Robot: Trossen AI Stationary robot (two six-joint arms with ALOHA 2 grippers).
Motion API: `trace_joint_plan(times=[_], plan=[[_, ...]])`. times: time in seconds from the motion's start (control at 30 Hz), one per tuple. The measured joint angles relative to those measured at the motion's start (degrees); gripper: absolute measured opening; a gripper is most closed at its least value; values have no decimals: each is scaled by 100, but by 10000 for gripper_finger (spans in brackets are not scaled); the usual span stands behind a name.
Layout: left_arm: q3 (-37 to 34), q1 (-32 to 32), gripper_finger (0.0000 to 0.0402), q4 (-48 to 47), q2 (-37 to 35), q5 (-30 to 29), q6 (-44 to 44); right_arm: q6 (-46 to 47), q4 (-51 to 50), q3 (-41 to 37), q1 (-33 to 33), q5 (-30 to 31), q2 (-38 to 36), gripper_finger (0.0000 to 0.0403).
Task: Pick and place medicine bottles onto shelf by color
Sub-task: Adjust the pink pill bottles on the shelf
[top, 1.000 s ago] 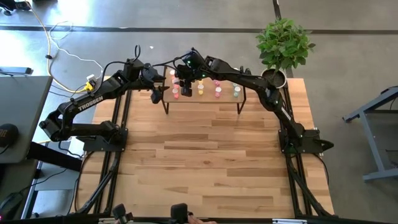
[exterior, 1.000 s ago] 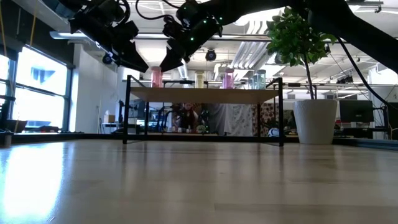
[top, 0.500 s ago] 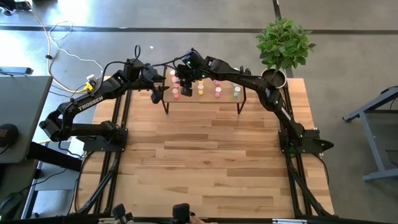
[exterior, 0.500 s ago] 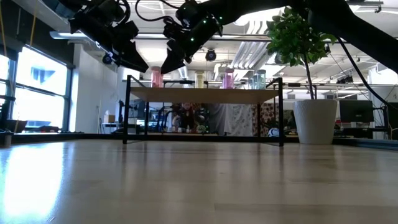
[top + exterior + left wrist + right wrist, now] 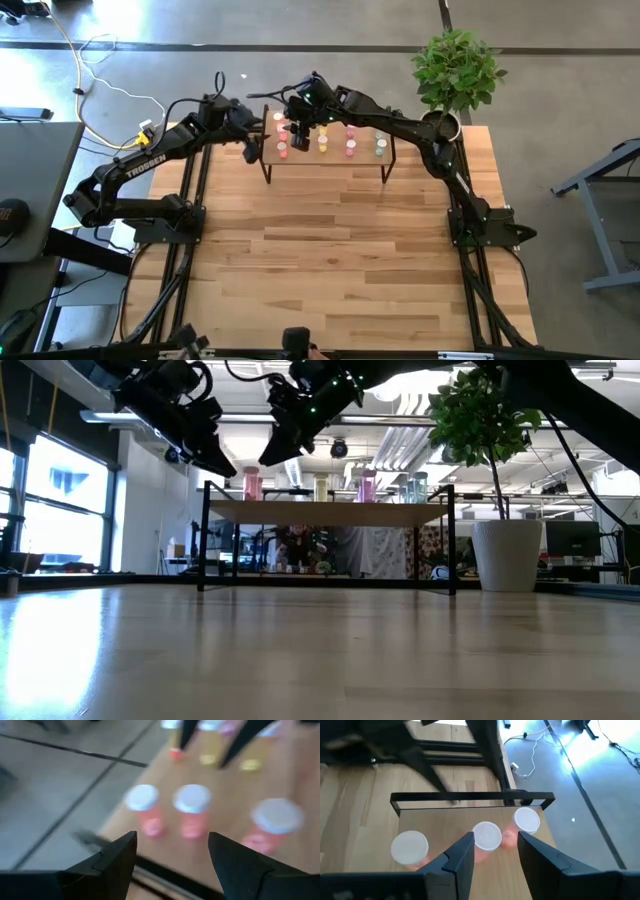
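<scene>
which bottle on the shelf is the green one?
The pale green bottle at the shelf's far right end, nearest the potted plant. The others are red-orange, yellow or pink.

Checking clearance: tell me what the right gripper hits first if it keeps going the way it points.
Probably the white-capped red bottle framed between the open right gripper fingers, standing on the shelf; depth is uncertain.

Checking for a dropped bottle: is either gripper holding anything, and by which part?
Nothing is held. The left gripper and the right gripper both hang open and empty above the bottles on the shelf.
</scene>
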Motion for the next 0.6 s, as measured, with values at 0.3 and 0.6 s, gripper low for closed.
trace_joint_plan(times=[0.3,0.6], plan=[[4,17,234,686,228,-804,204,130,-13,-11,7,259,0,142],[4,20,234,878,686,-1186,206,127,-11,-13,4,311,0,142]])
